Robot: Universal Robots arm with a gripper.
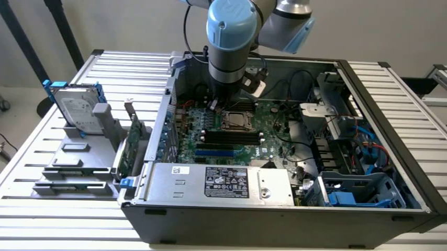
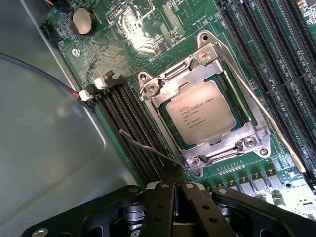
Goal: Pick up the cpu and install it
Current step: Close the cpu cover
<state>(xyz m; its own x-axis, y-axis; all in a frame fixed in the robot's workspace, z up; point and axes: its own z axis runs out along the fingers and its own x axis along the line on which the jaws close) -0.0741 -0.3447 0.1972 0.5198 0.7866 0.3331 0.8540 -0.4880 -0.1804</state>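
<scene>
One arm reaches straight down into the case, claw [image 2: 173,190] shut & empty above socketed cpu [image 2: 200,112].

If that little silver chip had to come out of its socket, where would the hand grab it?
Probably by two opposite edges, coming straight down from above. The cpu lies flat in the socket frame with only its top face exposed, and the memory slots and lever crowd its sides.

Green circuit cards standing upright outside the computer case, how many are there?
1 that I can tell: a green card stands in the grey holder at the exterior view's left, between the hard drive and the case. Another could be hidden behind it.
</scene>
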